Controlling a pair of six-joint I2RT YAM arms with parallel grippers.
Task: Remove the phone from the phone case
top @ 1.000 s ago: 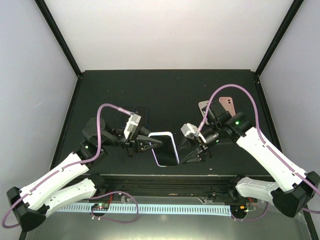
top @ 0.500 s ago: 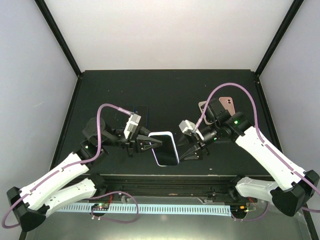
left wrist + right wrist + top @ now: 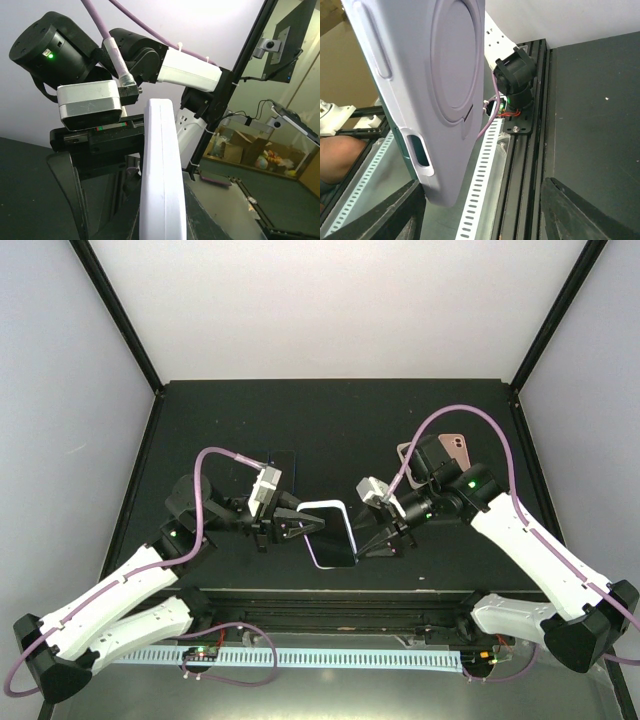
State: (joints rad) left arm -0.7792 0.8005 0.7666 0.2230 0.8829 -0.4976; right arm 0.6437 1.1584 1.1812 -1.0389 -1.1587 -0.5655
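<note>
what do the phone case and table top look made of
phone case: probably silicone or soft plastic, matte pale lilac, with smooth rounded moulded edges. table top: black, matte, faintly speckled; mat or painted board, cannot tell.

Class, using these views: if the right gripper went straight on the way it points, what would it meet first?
Most likely the back of the lavender phone case, standing on edge just ahead of the right gripper; depth is hard to judge.
</note>
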